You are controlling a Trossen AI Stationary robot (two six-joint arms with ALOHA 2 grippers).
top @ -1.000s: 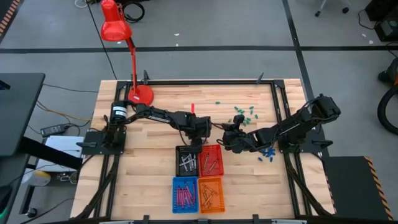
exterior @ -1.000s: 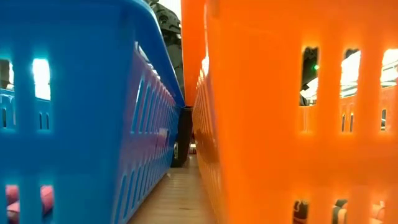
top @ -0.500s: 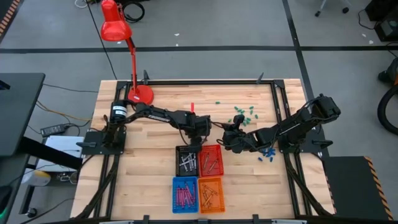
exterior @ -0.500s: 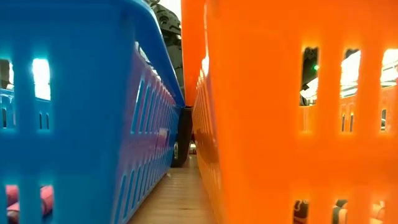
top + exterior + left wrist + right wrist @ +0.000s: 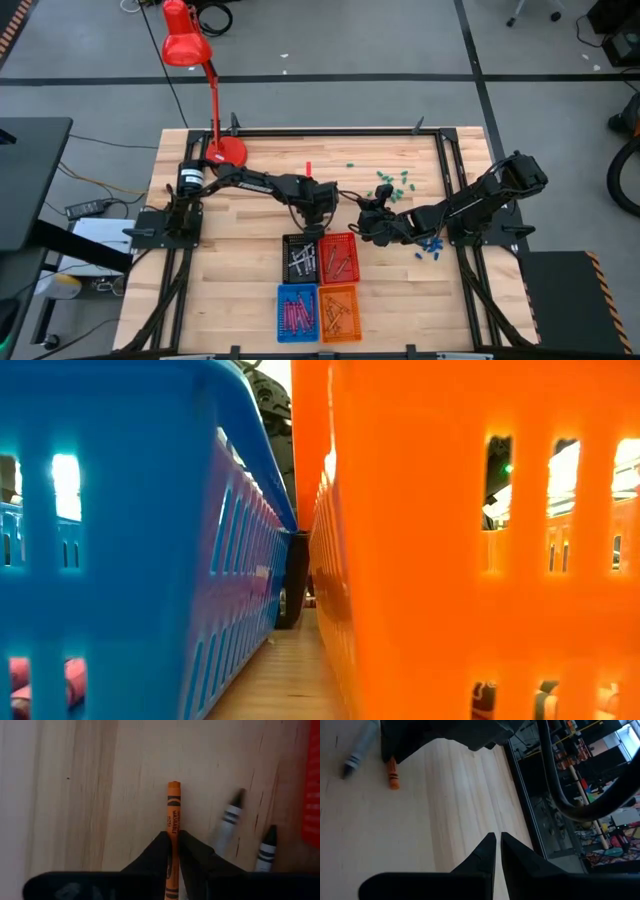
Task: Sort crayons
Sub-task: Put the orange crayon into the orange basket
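An orange crayon (image 5: 173, 820) lies flat on the wooden table (image 5: 250, 250), with my left gripper (image 5: 173, 840) shut on it just beyond the red basket (image 5: 339, 256). In the high view that gripper (image 5: 318, 205) stands at the table's middle. Two grey crayons with black tips (image 5: 230, 817) (image 5: 265, 851) lie beside the orange one. My right gripper (image 5: 496, 842) hovers shut and holds nothing; in the high view it (image 5: 372, 222) is just right of the left one. Sorted crayons lie in the black (image 5: 300, 258), red, blue (image 5: 296, 312) and orange (image 5: 339, 312) baskets. My left gripper pinches the orange crayon's two long sides (image 5: 173, 834) between its two fingertips, about mid-length. The fingers come steeply from above, one on either side of the crayon. The crayon lies on the table, its free end (image 5: 173, 787) pointing away from the gripper.
A red strip on my left arm points toward the far side. Small green pieces (image 5: 395, 182) are scattered at the far right, blue pieces (image 5: 430, 245) beside the right arm. A red desk lamp (image 5: 205, 80) stands at the far left. The low view shows mostly basket walls (image 5: 120, 540).
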